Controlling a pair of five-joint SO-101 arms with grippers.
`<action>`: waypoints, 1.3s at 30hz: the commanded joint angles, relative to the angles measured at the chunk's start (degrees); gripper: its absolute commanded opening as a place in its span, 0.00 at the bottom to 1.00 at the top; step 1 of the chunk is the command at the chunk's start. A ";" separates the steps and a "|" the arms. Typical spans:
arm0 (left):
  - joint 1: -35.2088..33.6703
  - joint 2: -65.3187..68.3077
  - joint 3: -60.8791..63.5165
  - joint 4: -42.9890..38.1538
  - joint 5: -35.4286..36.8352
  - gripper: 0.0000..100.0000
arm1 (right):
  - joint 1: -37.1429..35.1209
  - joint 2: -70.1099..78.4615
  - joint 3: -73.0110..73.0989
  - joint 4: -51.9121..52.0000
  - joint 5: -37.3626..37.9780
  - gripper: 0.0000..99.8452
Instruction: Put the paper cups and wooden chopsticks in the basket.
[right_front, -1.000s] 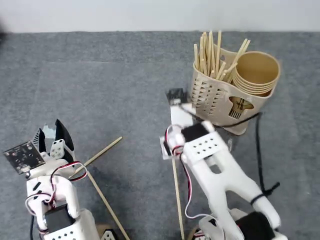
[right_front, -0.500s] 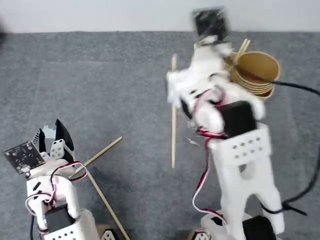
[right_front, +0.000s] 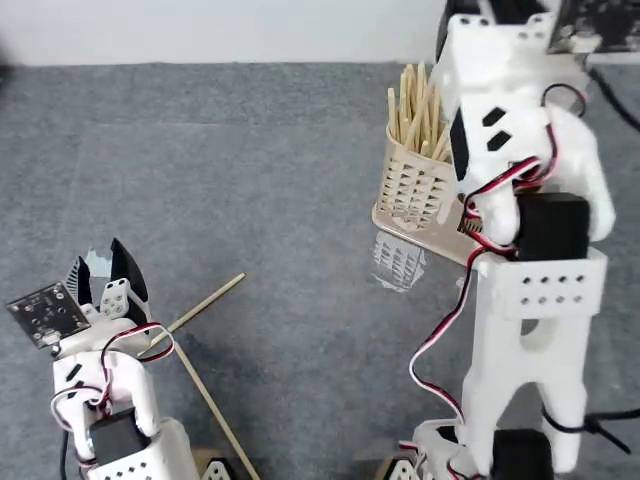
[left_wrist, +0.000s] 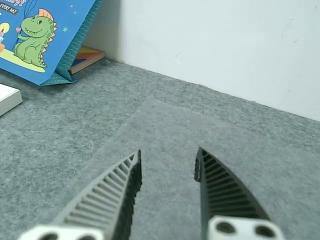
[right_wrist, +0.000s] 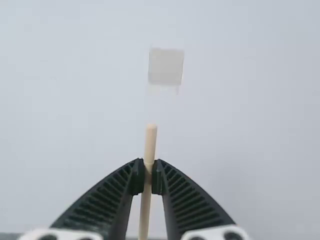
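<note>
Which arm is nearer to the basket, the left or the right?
Right. The right arm stands over the basket, hiding part of it, its gripper shut on a chopstick. The left arm is far across the mat, beside two loose chopsticks.

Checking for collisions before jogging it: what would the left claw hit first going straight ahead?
Nothing near: ahead of the left claw lies the grey mat, which it probably meets before the white wall, though depth is unclear.

white plastic arms (right_front: 530, 330) with black servos (right_front: 553, 225), red-white-black cables (right_front: 437, 330), ribbed black pincer fingers (left_wrist: 222, 192).
</note>
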 joint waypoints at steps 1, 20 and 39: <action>-0.09 -1.05 -0.22 -1.41 -0.53 0.17 | 1.54 0.04 -2.73 -2.86 0.79 0.01; 0.00 -1.05 -0.22 -1.41 -0.53 0.17 | 1.10 0.48 7.03 4.00 6.86 0.27; 0.00 -1.05 -0.22 -1.41 -0.53 0.17 | 3.12 -5.14 7.12 15.60 6.51 0.01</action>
